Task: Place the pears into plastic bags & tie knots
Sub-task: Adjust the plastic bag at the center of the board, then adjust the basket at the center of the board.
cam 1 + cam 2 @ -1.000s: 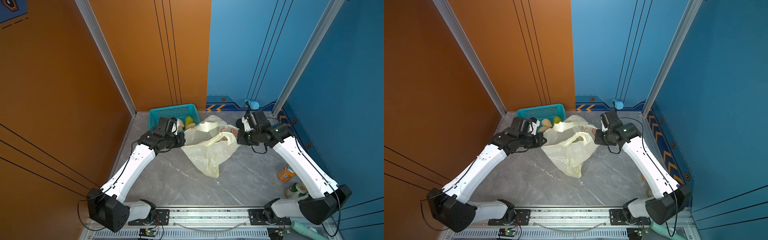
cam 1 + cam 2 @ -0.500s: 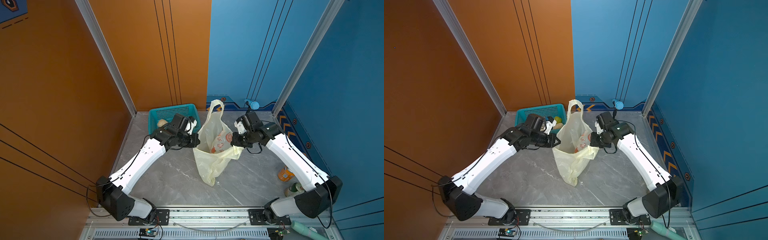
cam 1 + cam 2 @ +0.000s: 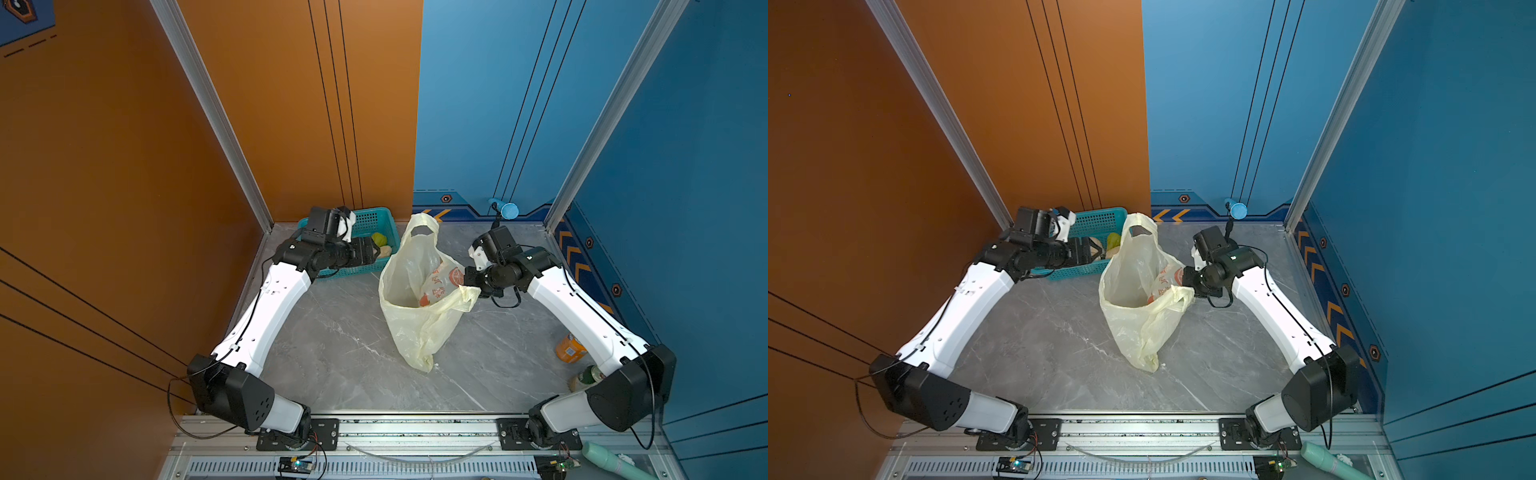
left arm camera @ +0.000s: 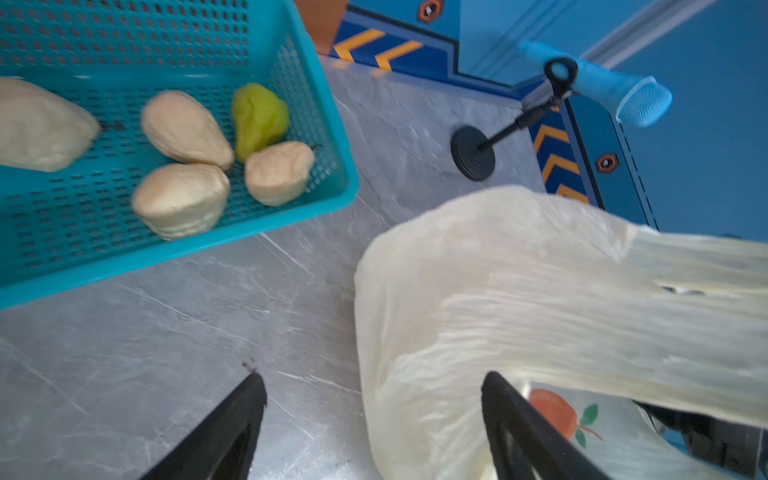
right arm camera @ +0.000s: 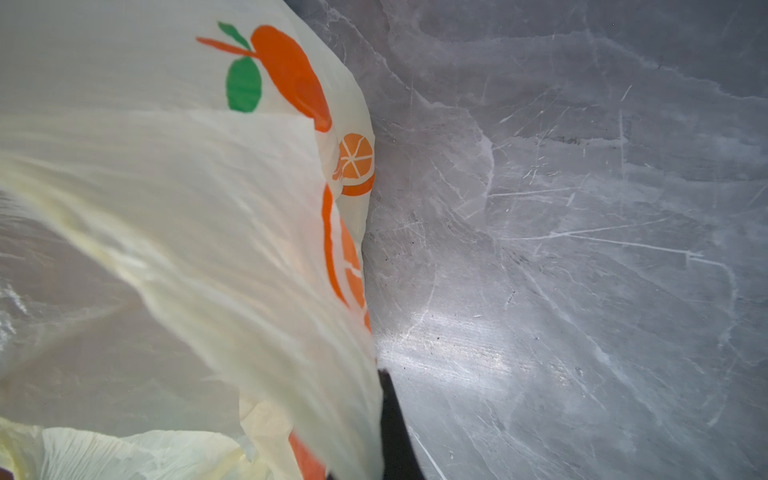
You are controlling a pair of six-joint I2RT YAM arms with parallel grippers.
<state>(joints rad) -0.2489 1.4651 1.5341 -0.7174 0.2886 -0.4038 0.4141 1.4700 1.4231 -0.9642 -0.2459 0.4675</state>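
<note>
The pale-yellow plastic bag [image 3: 415, 307] [image 3: 1133, 291] stands upright mid-table with its mouth gaping and one handle loop sticking up. My right gripper [image 3: 467, 282] [image 3: 1185, 280] [image 5: 374, 374] is shut on the bag's rim; the film hides one finger. Beside the bag, over the basket's near corner, my left gripper [image 3: 376, 255] [image 3: 1096, 249] [image 4: 374, 376] is open and clamps nothing. The bag's side [image 4: 519, 291] is clear of both fingers. Several pears lie in the teal basket [image 4: 324, 104]: a green one [image 4: 259, 118] [image 3: 379, 239] and cream ones [image 4: 187, 126]. No knots are in view.
The basket [image 3: 374, 214] [image 3: 1100, 216] sits in the far left corner against the orange wall. A blue microphone [image 3: 505, 210] [image 4: 602, 91] on a small stand is at the back. An orange bottle [image 3: 571, 349] and a green-capped one [image 3: 586, 376] stand by the right arm.
The bag, lying slack between both shut grippers a second ago, now stands upright. My left gripper has opened, let go and drawn back toward the basket. The right keeps its grip.
</note>
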